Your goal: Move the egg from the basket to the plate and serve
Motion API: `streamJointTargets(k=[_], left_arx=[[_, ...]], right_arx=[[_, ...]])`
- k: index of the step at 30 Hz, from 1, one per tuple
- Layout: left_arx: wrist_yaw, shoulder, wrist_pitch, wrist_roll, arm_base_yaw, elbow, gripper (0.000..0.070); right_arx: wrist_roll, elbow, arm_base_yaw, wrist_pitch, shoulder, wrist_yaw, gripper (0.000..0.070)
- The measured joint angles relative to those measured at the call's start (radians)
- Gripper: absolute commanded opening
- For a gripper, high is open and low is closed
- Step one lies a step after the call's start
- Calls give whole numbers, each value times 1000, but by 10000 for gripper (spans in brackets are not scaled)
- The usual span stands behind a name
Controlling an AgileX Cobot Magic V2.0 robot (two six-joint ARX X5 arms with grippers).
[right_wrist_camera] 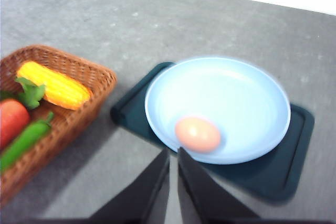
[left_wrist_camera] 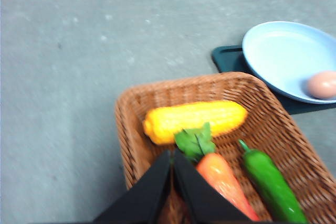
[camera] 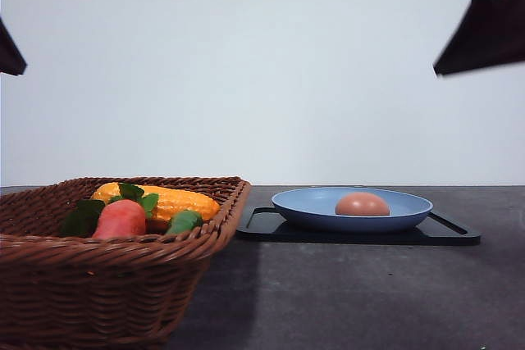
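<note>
The brownish-pink egg [camera: 362, 204] [right_wrist_camera: 198, 134] lies in the blue plate [camera: 303, 202] [right_wrist_camera: 226, 90], close to its rim. The plate stands to the right of the brown wicker basket [camera: 98, 284] [left_wrist_camera: 131, 114]. My left gripper [left_wrist_camera: 172, 153] hangs shut and empty high above the basket's near end. My right gripper [right_wrist_camera: 173, 151] is also shut and empty, high over the table just in front of the plate. The egg [left_wrist_camera: 321, 84] and plate [left_wrist_camera: 283, 51] also show at the edge of the left wrist view.
The plate rests on a flat black tray [camera: 447, 231] [right_wrist_camera: 294, 166]. In the basket lie a yellow corn cob [left_wrist_camera: 194, 120], an orange-red carrot with green leaves [left_wrist_camera: 223, 177] and a green pepper [left_wrist_camera: 270, 182]. Dark arm parts [camera: 484, 14] hang at the top corners of the front view.
</note>
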Motion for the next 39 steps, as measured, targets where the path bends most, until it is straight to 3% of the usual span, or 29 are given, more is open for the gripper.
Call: streamJointTargets(k=[17, 22, 26, 31, 39], left_arx=[[0, -21, 18, -28, -1, 0, 0], [-5, -128, -57, 9, 12, -1, 0], [-9, -316, -37, 73, 96, -18, 0], [-6, -495, -28, 94, 273, -118, 0], [90, -600, 112, 101, 454, -331, 0]], right_arx=[[10, -3, 0, 10, 3, 0, 0], [10, -3, 0, 10, 3, 0, 0], [10, -3, 0, 10, 3, 0, 0], [10, -3, 0, 10, 3, 0, 0], [10, -3, 0, 11, 3, 0, 0]])
